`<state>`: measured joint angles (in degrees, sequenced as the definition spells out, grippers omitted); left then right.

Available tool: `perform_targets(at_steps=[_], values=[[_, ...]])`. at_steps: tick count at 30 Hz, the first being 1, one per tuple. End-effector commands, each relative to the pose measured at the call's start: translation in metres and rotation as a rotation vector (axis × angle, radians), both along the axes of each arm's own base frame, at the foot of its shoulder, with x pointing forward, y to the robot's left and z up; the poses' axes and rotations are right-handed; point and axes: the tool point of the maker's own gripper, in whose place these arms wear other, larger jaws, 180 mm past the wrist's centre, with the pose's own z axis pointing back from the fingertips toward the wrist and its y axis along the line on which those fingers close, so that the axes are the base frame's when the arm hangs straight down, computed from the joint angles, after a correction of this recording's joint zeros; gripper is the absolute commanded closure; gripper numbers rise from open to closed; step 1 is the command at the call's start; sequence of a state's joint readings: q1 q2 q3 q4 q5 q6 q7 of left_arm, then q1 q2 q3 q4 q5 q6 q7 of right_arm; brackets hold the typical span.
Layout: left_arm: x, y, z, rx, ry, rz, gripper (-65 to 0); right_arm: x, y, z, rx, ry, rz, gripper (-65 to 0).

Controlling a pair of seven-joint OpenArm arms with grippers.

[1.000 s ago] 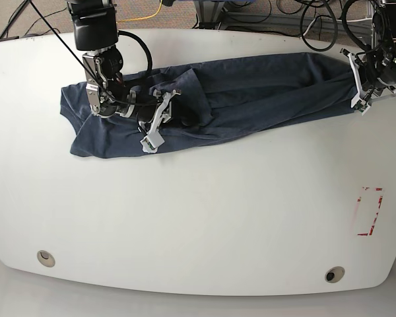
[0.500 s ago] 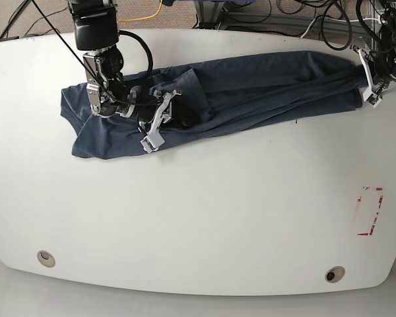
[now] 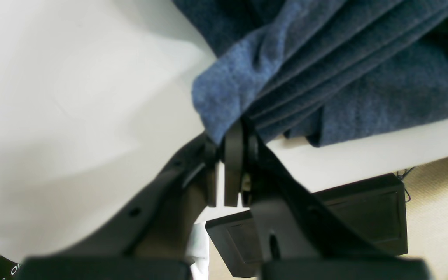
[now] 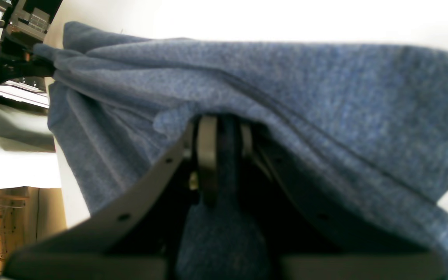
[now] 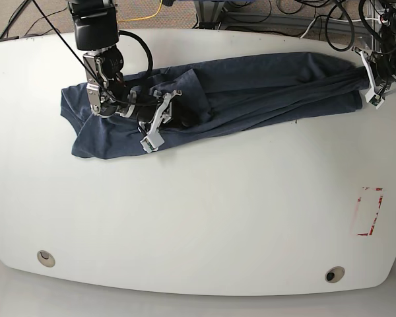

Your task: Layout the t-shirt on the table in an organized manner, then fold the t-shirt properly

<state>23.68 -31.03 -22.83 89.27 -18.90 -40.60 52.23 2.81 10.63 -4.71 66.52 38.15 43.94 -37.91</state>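
Note:
The dark navy t-shirt (image 5: 251,89) lies stretched in long folds across the back of the white table (image 5: 204,218). My left gripper (image 5: 367,80) is at the table's right back edge, shut on a bunched end of the t-shirt (image 3: 224,93), which shows pinched in the left wrist view. My right gripper (image 5: 160,119) is on the shirt's left part, shut on a fold of cloth (image 4: 224,163). The cloth is taut between the two grippers. The white lettering is not in view.
A red rectangular mark (image 5: 368,211) is at the table's right front. Two round grommet holes (image 5: 45,257) (image 5: 334,274) sit near the front edge. Cables (image 5: 317,20) and a dark box (image 3: 325,217) lie beyond the table's back edge.
My left gripper has pulled the shirt's right end further right and back toward the table edge, stretching the cloth. My right gripper has stayed in place.

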Motion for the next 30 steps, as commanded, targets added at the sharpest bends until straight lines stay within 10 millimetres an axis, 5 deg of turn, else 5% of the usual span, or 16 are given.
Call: perform_targets(at_steps=[1, 8, 18, 30], values=[[-0.007, 0.018, 0.006, 0.094, 0.046, -0.006, -0.4, -0.017, -0.02, -0.029, -0.126, 0.108, 0.0, -7.5], [-0.007, 0.033, 0.032, 0.186, 0.049, 0.005, -1.4, -0.017, -0.02, -0.029, -0.126, 0.106, 0.0, -7.5], [-0.003, 0.051, 0.078, 0.306, -0.007, 0.039, -23.6, -0.017, -0.017, -0.028, -0.12, 0.106, 0.0, -7.5], [-0.006, 0.08, 0.106, 0.362, -0.068, 0.138, -24.0, -0.016, -0.016, -0.028, -0.119, 0.105, 0.0, -7.5]])
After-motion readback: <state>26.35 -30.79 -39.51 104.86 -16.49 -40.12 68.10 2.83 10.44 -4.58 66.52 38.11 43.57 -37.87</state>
